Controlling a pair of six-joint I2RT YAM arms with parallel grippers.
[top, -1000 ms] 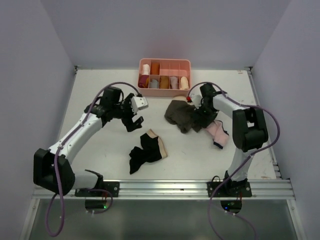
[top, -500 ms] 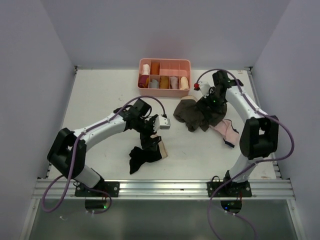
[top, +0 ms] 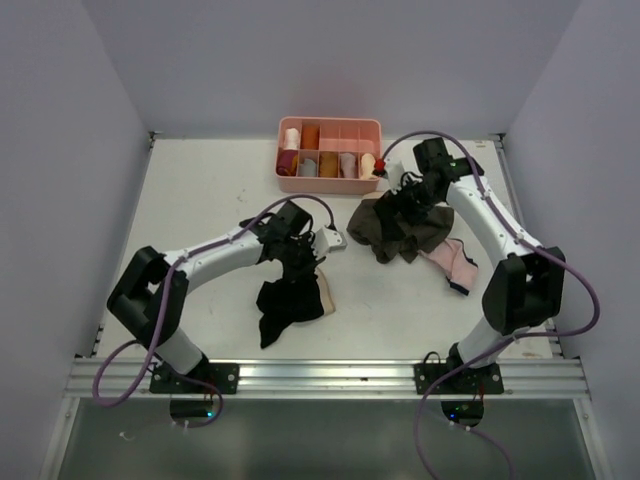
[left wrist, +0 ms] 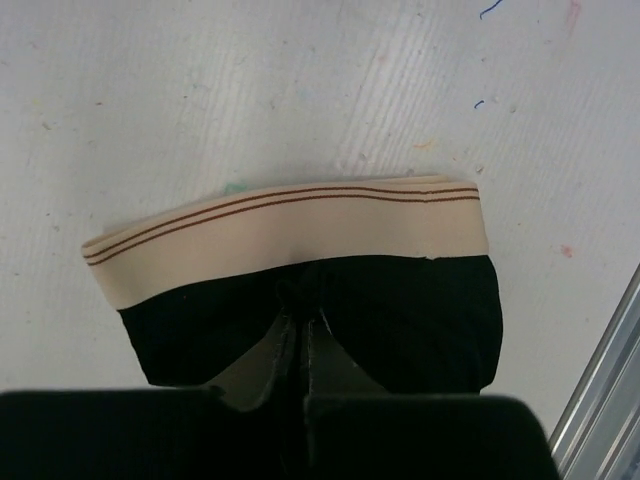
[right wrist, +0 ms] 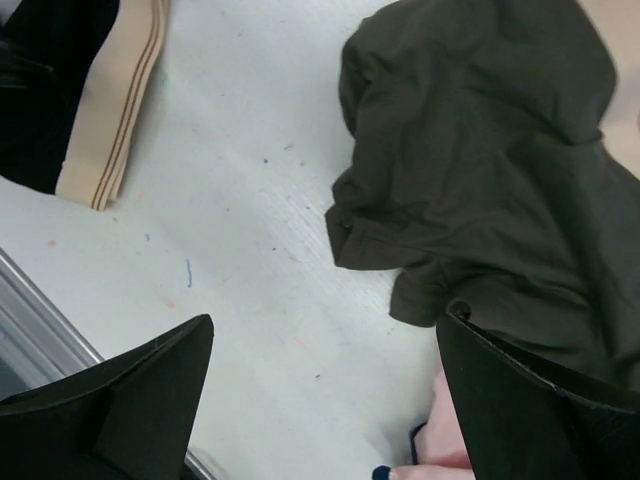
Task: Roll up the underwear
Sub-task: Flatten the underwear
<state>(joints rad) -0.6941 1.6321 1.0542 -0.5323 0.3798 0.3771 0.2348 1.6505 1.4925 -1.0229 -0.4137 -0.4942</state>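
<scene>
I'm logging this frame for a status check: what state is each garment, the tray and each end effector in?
Underwear: unrolled, lying flat, black cloth pinched.
Left end effector: shut on underwear.
Right end effector: open, empty.
Olive garment: crumpled heap.
Pink garment: crumpled, beside olive garment.
Tray: partly filled with rolls.

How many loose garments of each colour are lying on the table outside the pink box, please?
Black, beige waistband, the underwear: 1
Olive-brown garment: 1
Pale pink garment, dark trim: 1
Total: 3
</scene>
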